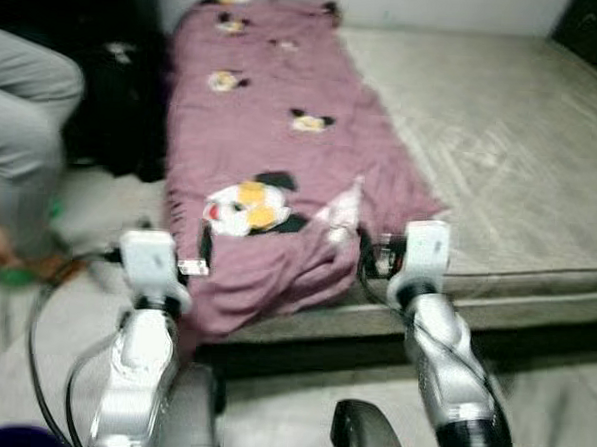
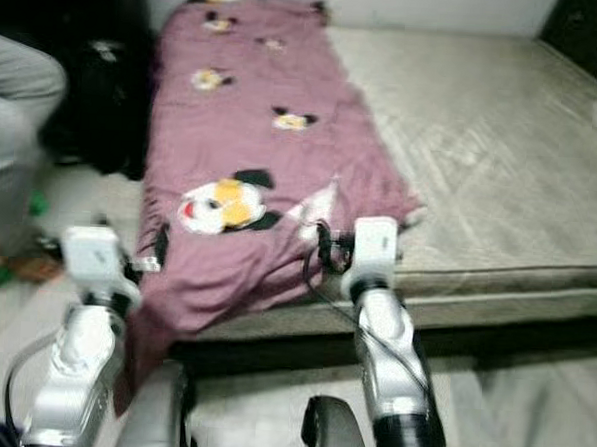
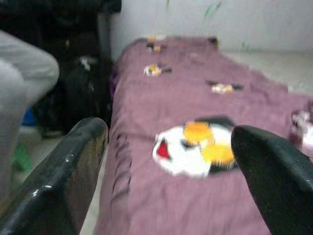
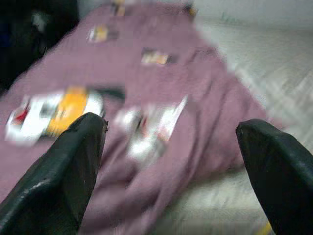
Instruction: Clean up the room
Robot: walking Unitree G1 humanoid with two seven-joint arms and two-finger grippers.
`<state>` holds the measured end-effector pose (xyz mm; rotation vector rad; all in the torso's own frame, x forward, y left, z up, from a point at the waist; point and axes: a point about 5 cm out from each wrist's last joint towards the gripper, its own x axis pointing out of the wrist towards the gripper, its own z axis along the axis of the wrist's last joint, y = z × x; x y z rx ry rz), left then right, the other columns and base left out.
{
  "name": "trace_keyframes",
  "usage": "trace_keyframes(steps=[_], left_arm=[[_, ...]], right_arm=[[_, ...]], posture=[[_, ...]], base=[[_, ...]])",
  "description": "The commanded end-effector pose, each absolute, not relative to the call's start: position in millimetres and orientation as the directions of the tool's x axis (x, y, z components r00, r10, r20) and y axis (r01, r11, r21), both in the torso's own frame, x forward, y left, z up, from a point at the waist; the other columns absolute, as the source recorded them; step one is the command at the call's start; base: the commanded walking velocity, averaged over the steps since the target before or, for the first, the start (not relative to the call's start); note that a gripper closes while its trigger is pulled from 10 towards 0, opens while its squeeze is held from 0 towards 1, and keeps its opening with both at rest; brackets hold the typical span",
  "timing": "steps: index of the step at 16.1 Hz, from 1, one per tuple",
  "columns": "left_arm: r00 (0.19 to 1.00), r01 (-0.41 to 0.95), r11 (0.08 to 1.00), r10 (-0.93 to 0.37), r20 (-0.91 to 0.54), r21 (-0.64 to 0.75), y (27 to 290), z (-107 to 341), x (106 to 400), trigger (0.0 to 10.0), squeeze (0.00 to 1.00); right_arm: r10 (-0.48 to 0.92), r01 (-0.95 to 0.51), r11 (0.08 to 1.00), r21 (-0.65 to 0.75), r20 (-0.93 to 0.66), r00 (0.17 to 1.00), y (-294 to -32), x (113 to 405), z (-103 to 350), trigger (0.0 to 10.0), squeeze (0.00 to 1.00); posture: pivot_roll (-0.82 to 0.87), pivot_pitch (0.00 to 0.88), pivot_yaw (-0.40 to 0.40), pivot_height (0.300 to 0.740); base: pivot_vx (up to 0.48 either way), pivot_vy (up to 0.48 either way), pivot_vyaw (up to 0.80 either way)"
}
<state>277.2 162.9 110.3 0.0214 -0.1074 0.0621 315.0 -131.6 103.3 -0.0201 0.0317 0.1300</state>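
One mauve blanket (image 1: 282, 153) lies on one bed (image 1: 502, 164), long axis running toward the wall. Left claw (image 3: 166, 161) and right claw (image 4: 171, 156) gape wide, both empty.

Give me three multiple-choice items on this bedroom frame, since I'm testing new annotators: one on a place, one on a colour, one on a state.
1. Where does the blanket lie?
A. On the left side of the mattress, its near end hanging over the edge
B. Folded on the floor
C. Spread over the whole mattress

2. What is the blanket's main colour?
A. Green
B. Mauve-pink
C. Blue

3. How are the fingers of the left gripper and right gripper?
A. Both shut on the blanket
B. Left shut, right open
C. Both open, holding nothing

Answers:
1 A: the head views show the right part of the mattress bare and the blanket draping off the near edge.
2 B: mauve-pink fabric with cartoon prints.
3 C: each wrist view shows a wide gap between the two fingers, with the blanket beyond.
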Motion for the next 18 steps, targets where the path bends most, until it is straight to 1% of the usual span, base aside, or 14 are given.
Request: trace_keyframes(steps=[1,3,6,13,18], left_arm=[[0.988,-0.070,0.997,0.065,0.143,0.030,163.3,119.0,281.1,10.0,0.00],[0.987,-0.075,0.997,0.070,0.144,0.028,163.4,118.8,281.8,10.0,0.00],[0.986,-0.079,0.997,0.075,0.148,0.025,163.2,119.0,282.3,10.0,0.00],[0.984,-0.026,1.000,0.025,0.176,0.003,158.1,122.7,281.7,10.0,0.00],[0.985,-0.012,1.000,0.011,0.173,0.006,157.4,122.5,281.7,10.0,0.00]], right_arm=[[0.130,-0.131,0.991,-0.021,-0.011,0.991,-132.3,317.6,109.4,10.0,0.00],[0.136,-0.136,0.990,-0.023,-0.013,0.991,-131.8,318.7,109.0,10.0,0.00],[0.139,-0.139,0.990,-0.026,-0.013,0.990,-131.5,319.9,109.0,10.0,0.00],[0.139,-0.140,0.990,-0.032,-0.014,0.990,-130.5,321.9,109.4,10.0,0.00],[0.140,-0.141,0.989,-0.035,-0.015,0.990,-129.4,321.8,109.2,10.0,0.00]], posture=[[-0.06,0.093,-0.048,0.602],[-0.06,0.090,-0.050,0.598],[-0.06,0.091,-0.051,0.564],[-0.06,0.102,-0.050,0.564],[-0.06,0.107,-0.048,0.564]], base=[[0.000,0.000,0.00],[0.000,0.000,0.00],[0.000,0.000,0.00],[0.000,0.000,0.00],[0.324,0.000,0.00]])
